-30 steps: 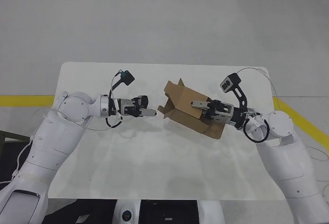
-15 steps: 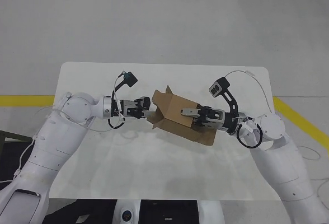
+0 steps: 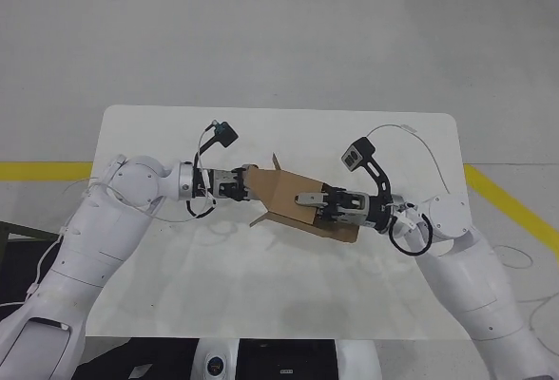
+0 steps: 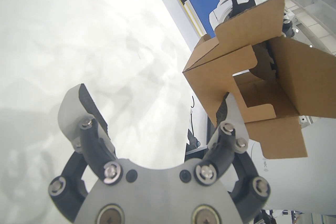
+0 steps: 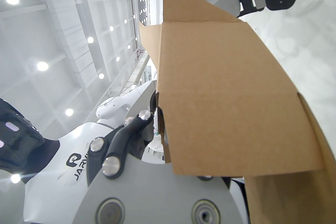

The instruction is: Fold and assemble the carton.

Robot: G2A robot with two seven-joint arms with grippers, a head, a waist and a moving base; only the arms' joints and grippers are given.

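Top view: right gripper [image 3: 306, 199] is pinching the carton [image 3: 284, 186] mid-frame. Left wrist view is showing left gripper [image 4: 156, 99] spread, 1 finger [image 4: 235, 116] touching a flap edge.

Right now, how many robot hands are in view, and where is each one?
2. The left hand, open, is at the open end of the carton. The right hand grips the carton's wall from the opposite side. None seems hidden.
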